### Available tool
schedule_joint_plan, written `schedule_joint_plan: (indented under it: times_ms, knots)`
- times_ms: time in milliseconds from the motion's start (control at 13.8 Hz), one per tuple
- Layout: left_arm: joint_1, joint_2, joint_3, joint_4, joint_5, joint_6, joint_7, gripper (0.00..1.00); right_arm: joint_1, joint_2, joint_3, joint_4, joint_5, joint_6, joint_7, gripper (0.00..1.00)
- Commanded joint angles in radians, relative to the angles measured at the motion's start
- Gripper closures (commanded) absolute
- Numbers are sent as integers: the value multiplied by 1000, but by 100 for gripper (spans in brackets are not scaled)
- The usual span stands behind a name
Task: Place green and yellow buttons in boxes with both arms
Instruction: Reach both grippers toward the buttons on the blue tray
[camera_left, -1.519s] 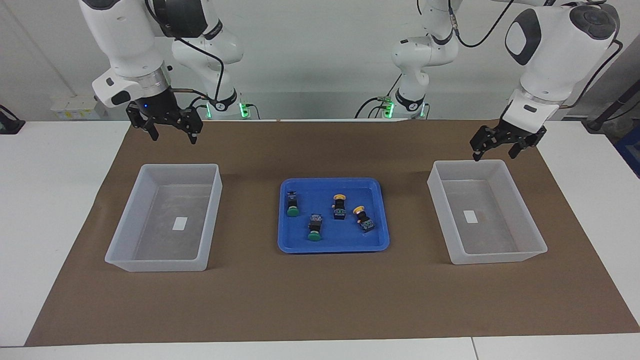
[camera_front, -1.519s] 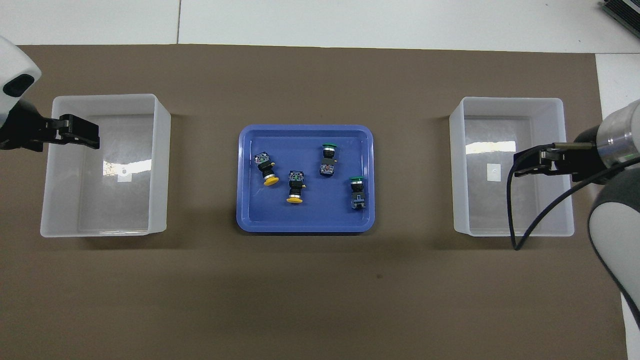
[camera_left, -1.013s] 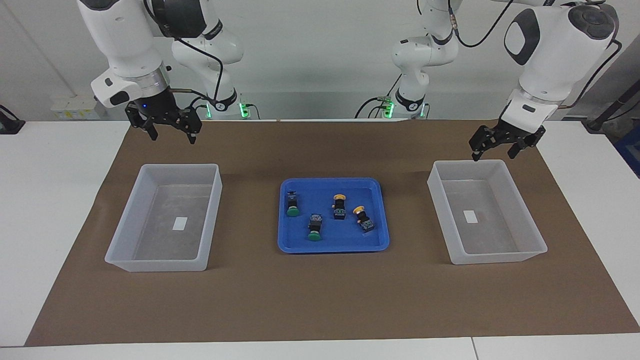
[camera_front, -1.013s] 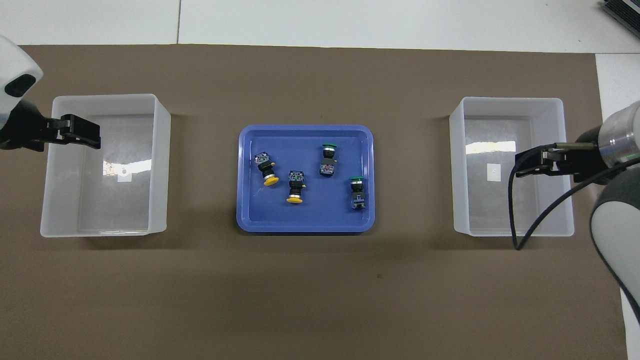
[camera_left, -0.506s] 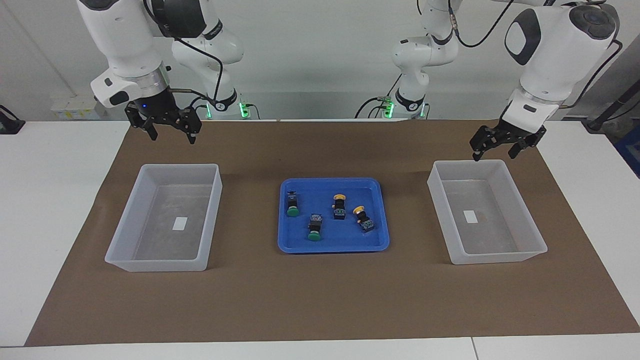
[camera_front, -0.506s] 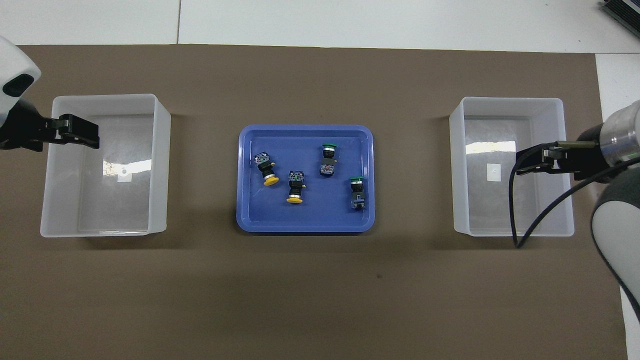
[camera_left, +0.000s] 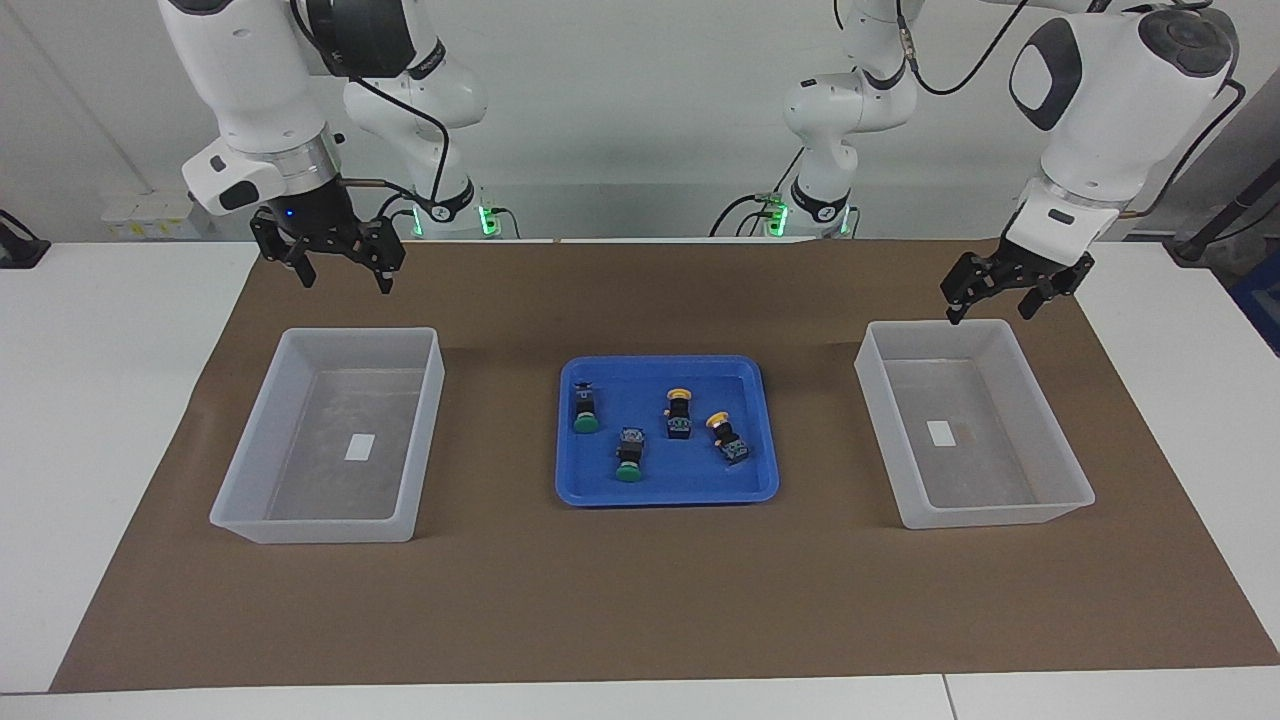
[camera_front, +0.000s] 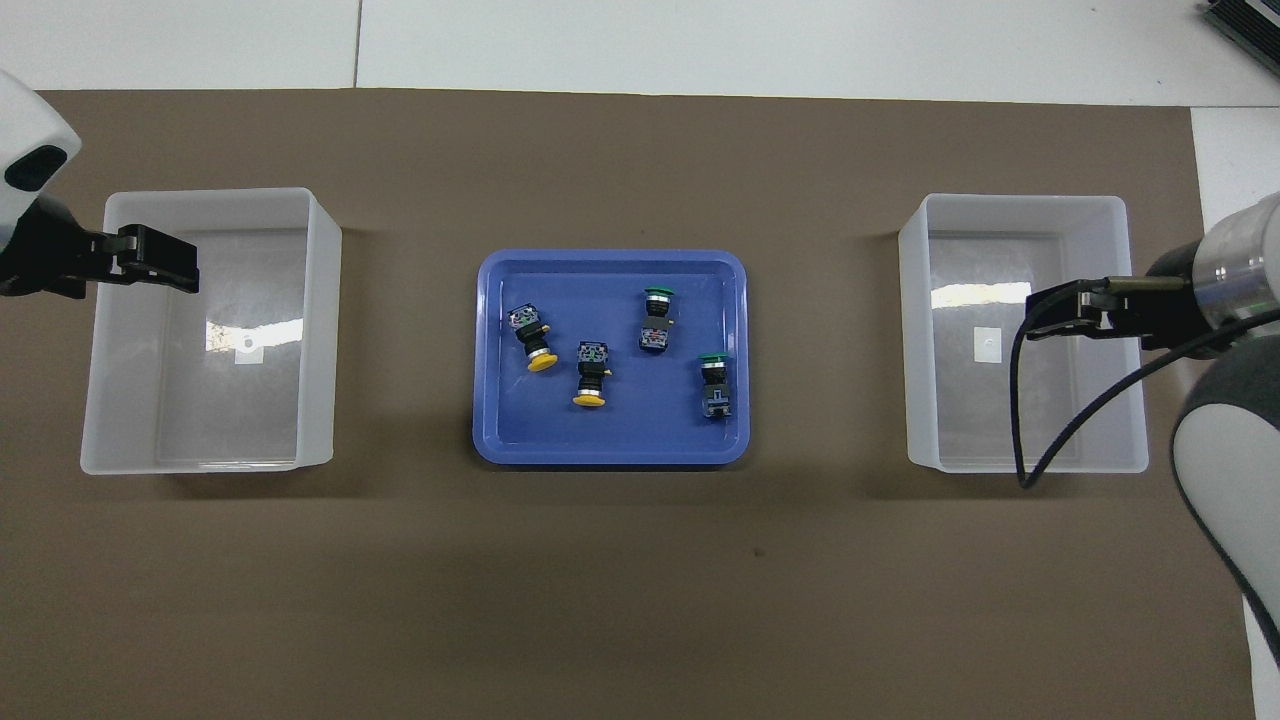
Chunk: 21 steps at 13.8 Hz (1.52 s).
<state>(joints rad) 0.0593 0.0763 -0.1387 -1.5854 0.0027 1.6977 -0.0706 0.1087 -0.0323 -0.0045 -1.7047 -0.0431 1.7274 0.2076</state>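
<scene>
Looking at the facing view first, you have:
Right gripper: upper left of the frame, in the air over the brown mat, fingers spread with nothing between them.
Left gripper: upper right, over the top rim of the box there, fingers parted and empty.
Blue tray: centre of the frame, on the mat covering the tabletop.
Green buttons: one at the tray's left, one just below and to its right, both lying on their sides with caps toward the bottom of the frame.
Yellow buttons: one at the tray's middle, one to its right and tilted, caps toward the top.
Boxes: one clear box at centre left, one at centre right, each showing only a white label on its floor.

Turning to the overhead view, you see:
Left gripper: left edge, over the left box.
Right gripper: right edge, over the right box.
Tray: centre; yellow buttons in its left half, green buttons in its right half, all apart from each other.
</scene>
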Motion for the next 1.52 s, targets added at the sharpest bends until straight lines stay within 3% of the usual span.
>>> schedule_joint_plan:
  times_ms: [0, 579, 868, 1447]
  knots:
    - [-4, -46, 4, -61, -27, 36, 17, 0, 37, 11, 5, -29, 29, 56, 51, 0]
    - [-59, -49, 4, -74, -27, 62, -9, 0, 224, 138, 5, -33, 26, 228, 255, 0]
    - [-160, -93, 4, -212, -27, 198, -136, 0, 322, 230, 5, -38, 14, 351, 354, 0]
    - [-323, -24, 5, -343, -26, 444, -399, 0, 414, 263, 5, -242, -14, 558, 366, 0]
